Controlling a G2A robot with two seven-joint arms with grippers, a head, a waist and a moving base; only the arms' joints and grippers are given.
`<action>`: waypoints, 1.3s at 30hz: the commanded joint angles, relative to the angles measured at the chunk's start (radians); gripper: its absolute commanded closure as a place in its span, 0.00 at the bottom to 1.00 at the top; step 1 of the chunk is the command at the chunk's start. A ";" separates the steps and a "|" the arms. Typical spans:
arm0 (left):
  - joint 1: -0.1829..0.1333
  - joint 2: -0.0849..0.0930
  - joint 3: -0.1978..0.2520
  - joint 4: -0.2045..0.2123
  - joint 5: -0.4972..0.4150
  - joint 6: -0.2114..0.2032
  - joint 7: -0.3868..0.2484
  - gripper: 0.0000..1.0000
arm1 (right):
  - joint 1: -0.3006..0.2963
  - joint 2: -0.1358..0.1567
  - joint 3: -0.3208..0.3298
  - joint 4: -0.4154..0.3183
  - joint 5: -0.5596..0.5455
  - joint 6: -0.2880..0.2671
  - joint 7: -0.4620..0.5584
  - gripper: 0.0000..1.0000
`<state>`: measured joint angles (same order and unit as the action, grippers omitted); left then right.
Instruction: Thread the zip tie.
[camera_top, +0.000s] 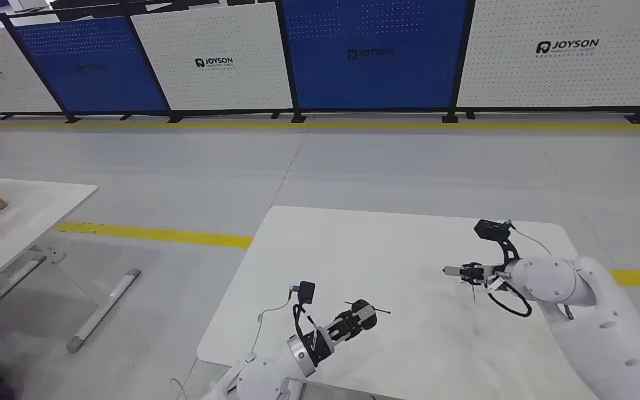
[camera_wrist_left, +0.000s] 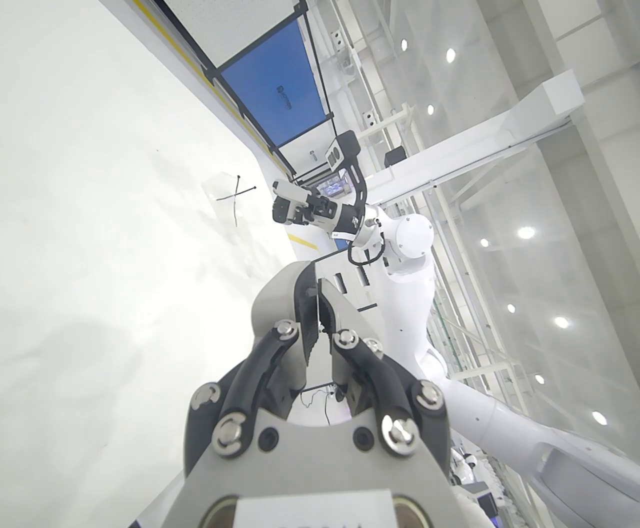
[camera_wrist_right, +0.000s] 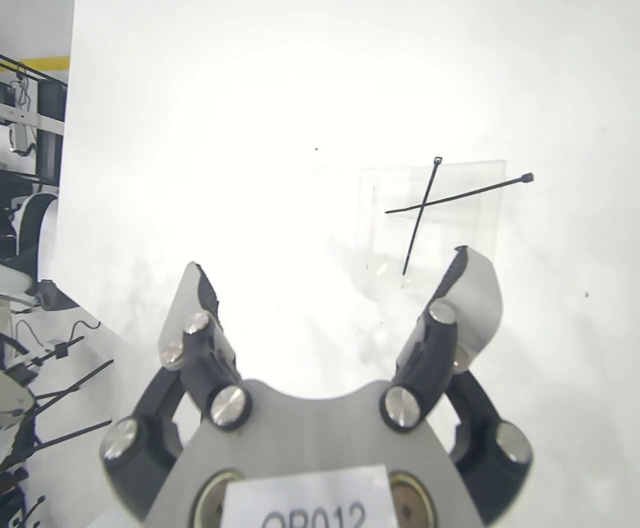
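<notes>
Left gripper (camera_wrist_left: 316, 295), lower centre in top view, clamps a zip tie (camera_wrist_left: 317, 307); right gripper (camera_wrist_right: 328, 259) wide open, empty, so best pinch the tail near its tip.

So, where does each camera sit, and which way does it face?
Top view: above the table, looking down; both arms show.
Left wrist view: behind the left end effector, shut on a zip tie, facing the right end effector.
Right wrist view: behind that open end effector, facing the table.
Both wrist views share crossed zip ties.
</notes>
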<state>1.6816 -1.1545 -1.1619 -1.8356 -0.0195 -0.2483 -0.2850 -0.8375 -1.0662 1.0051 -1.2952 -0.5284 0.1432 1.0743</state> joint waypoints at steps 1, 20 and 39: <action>0.000 0.000 0.000 0.000 0.000 0.000 0.000 1.00 | 0.015 -0.001 -0.003 0.012 -0.012 0.002 0.023 0.00; 0.000 0.000 0.000 0.000 0.000 0.000 0.000 1.00 | 0.122 -0.040 -0.119 0.131 -0.104 0.062 0.066 0.00; 0.000 0.000 0.000 0.000 0.000 0.000 0.000 1.00 | 0.186 -0.075 -0.163 0.224 -0.134 0.110 0.136 0.65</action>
<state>1.6816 -1.1545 -1.1619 -1.8356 -0.0195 -0.2483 -0.2850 -0.6541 -1.1390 0.8436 -1.0786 -0.6653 0.2536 1.2106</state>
